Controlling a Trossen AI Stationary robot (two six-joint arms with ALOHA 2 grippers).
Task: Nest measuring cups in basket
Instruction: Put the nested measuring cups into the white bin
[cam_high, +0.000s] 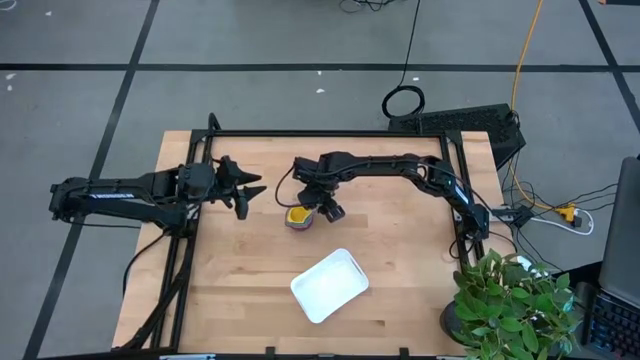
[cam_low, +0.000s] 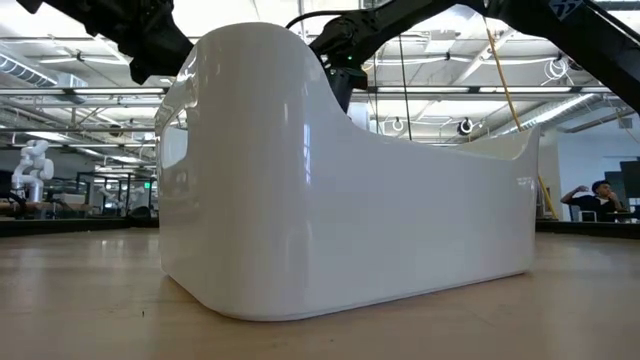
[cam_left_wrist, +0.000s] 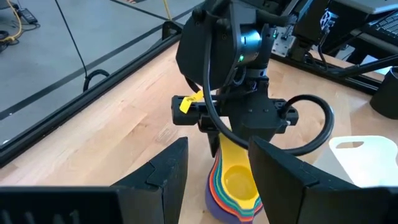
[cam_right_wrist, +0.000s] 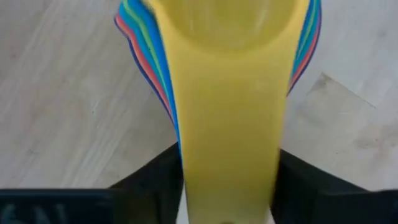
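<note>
The measuring cups (cam_high: 297, 216) sit nested in one stack on the wooden table, with the yellow one on top (cam_left_wrist: 239, 180) and coloured rims (cam_right_wrist: 140, 43) showing around it. My right gripper (cam_high: 318, 207) hangs right over the stack and is opening around the yellow cup's handle. My left gripper (cam_high: 250, 192) is open and hovers just left of the stack, pointing at it, with its fingers (cam_left_wrist: 168, 171) apart in front of it. The white basket (cam_high: 300, 290) rests on its base nearer the table's near edge and fills the low view (cam_low: 350, 220). My right gripper has the yellow cup's flat handle (cam_right_wrist: 227, 124) between its two fingers (cam_right_wrist: 298, 180). It comes from above, pointing down, with the fingers lying along the handle. The handle rises steeply from the bowl (cam_left_wrist: 225, 146) into the fingers, and the bowl sits in the nested stack.
A black frame (cam_high: 330, 133) runs along the table's far and side edges. A potted plant (cam_high: 510, 300) stands at the near right corner. Bare wood lies between the stack and the basket. In the low view a person (cam_low: 600, 200) sits far off behind the table.
</note>
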